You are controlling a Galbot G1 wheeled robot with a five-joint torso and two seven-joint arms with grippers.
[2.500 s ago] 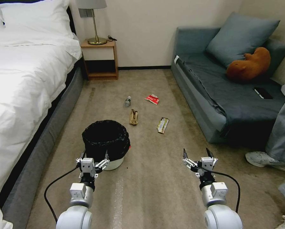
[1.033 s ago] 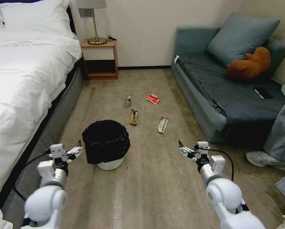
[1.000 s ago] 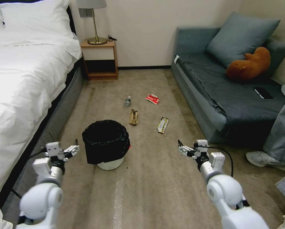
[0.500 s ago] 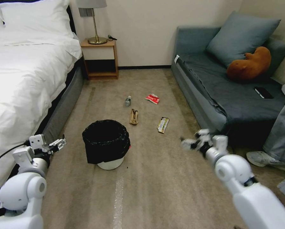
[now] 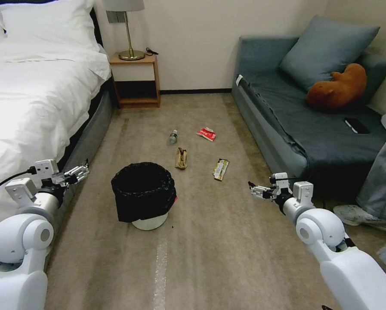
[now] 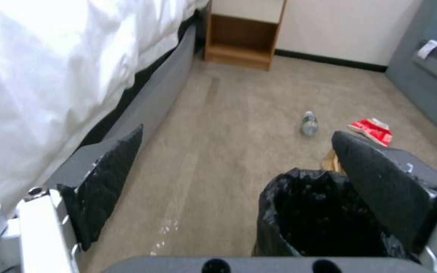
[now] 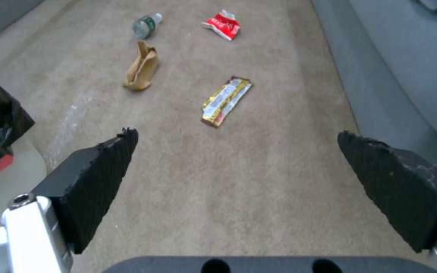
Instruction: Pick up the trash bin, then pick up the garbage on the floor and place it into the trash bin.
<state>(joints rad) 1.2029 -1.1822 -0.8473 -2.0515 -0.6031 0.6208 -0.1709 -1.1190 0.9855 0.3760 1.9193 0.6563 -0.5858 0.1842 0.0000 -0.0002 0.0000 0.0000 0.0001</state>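
At lower centre of the head view, you have the trash bin (image 5: 143, 194) upright on the carpet (image 5: 201, 249), black bag over its rim, not yet lifted. Left gripper (image 5: 74, 174) sits at the left edge beside the bed (image 5: 33, 94), apart from the bin, fingers spread. Right gripper (image 5: 258, 191) sits right of centre, just off the sofa (image 5: 287, 142) base, fingers also parted, holding nothing. All four litter pieces lie beyond the bin toward mid-frame: bottle (image 5: 173, 137), red packet (image 5: 206, 134), brown paper bag (image 5: 180, 158), yellow-green wrapper (image 5: 220, 169). By this layout nothing is done; bin pickup and four placements remain. Left wrist view: bin mouth (image 6: 324, 216) at lower right, partly behind one black pad (image 6: 375, 189); the other pad (image 6: 110, 178) stands well apart. Bed frame runs along the left, open carpet between. Right wrist view: both pads (image 7: 97, 182) wide apart, wrapper (image 7: 226, 100) between them and farther out, paper bag (image 7: 142, 68), bottle (image 7: 146, 25) and packet (image 7: 222, 24) toward the top. Sofa edge bounds the right side; you have clear carpet in the middle lane.
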